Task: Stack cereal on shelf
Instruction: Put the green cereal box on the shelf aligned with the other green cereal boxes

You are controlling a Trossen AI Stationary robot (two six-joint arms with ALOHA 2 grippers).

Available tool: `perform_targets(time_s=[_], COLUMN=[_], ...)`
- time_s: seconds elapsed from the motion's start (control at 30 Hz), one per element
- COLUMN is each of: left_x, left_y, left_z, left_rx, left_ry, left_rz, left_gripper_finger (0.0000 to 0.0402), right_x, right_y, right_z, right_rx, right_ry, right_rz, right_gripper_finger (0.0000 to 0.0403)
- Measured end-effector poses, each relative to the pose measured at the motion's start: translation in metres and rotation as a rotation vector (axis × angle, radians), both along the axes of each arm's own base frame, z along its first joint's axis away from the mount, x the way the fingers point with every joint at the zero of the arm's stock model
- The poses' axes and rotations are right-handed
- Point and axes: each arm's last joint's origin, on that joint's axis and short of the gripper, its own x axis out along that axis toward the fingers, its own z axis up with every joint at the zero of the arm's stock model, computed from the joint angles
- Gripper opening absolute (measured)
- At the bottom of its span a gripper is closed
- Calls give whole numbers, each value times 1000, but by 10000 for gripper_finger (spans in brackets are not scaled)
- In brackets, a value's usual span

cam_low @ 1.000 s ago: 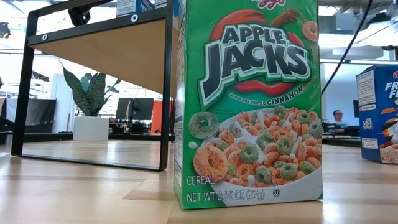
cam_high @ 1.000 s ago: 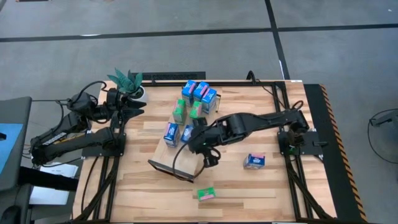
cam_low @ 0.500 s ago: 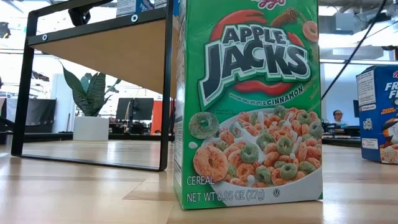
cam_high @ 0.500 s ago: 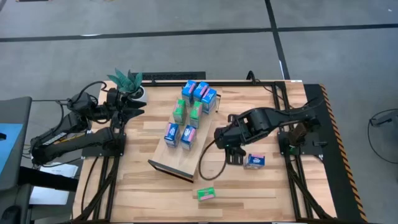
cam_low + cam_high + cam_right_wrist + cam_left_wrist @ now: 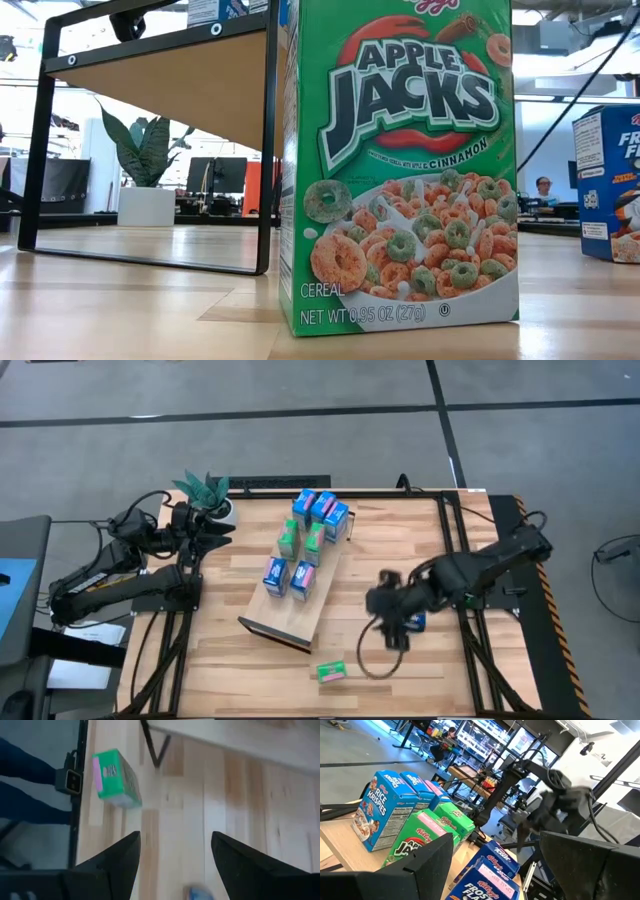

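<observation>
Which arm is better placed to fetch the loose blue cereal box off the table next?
Right: its open claw hovers beside the blue box; the left claw waits at the far table edge.

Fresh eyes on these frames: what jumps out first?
The green Apple Jacks carton fills the low view, standing alone near the table's front edge. Behind it the shelf carries a cluster of blue and green cartons. The right gripper, open, hangs over a blue carton standing right of the shelf.

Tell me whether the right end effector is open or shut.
Open. In the right wrist view the right end effector shows its two dark fingers spread apart, with bare table between them, nothing held.
</observation>
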Motion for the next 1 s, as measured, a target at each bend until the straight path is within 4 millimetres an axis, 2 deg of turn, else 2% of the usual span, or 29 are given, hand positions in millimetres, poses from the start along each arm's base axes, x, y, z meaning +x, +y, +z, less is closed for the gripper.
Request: perform_targets(time_s=[0.13, 0.27, 0.37, 0.5, 0.7, 1.0], left_x=[0, 0, 0, 0, 1, 1], left_y=[0, 0, 0, -1, -2, -3], left_z=[0, 0, -1, -4, -5, -5], left_rx=[0, 0, -3, 0, -1, 2], left_ry=[0, 1, 8, 38, 48, 49], left_rz=[0, -6, -8, -36, -77, -110], left_gripper_finger=[286, 286, 286, 286, 286, 286], right_x=[28, 51, 68, 83, 89, 100], right_y=[27, 47, 54, 58, 66, 76], right_z=[-21, -46, -60, -68, -68, -93], right_rx=[-18, 13, 67, 110, 114, 96], right_ry=[-31, 60, 118, 149, 145, 179], right_rz=[82, 141, 119, 104, 125, 126], right_gripper_finger=[270, 270, 271, 271, 271, 271])
